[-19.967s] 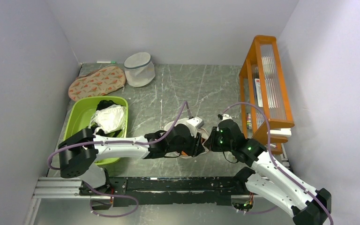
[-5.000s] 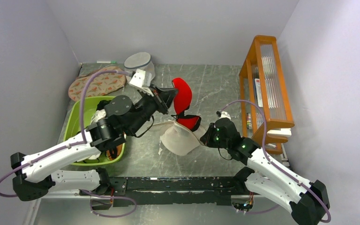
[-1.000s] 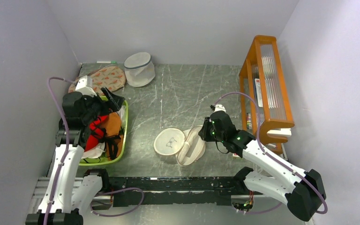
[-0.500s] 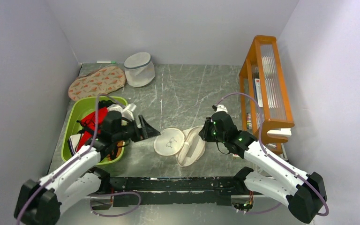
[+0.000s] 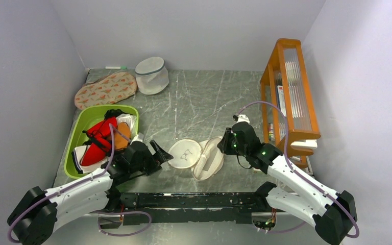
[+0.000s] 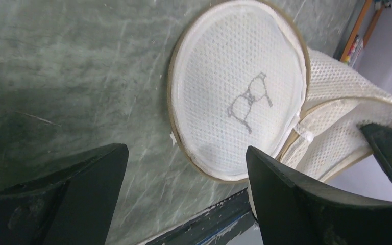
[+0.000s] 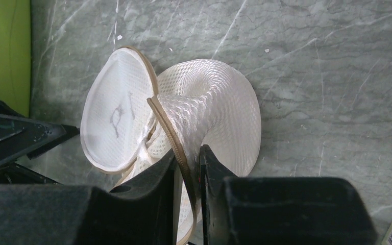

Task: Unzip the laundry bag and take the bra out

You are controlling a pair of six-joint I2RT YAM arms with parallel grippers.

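The cream mesh laundry bag [image 5: 185, 153] lies unzipped in two halves on the marble table. Its flat lid with the bra icon [image 6: 240, 92] faces up, and the domed half [image 7: 219, 112] stands tilted beside it. My right gripper [image 7: 186, 168] is shut on the zip rim of the domed half [image 5: 210, 158]. My left gripper [image 5: 164, 152] hovers open just left of the lid, nothing between its fingers [image 6: 81, 194]. The red bra [image 5: 98, 140] lies in the green tub with other clothes.
The green tub [image 5: 81, 127] sits at the left, close behind my left arm. A flat oval pouch with orange pattern [image 5: 105, 89] and a greyish-white mesh cylinder [image 5: 151, 75] stand at the back left. An orange rack [image 5: 288, 87] lines the right side.
My left arm has swung from over the green tub down to the table beside the bag's lid. The red bra stays in the tub. My right gripper keeps its hold.
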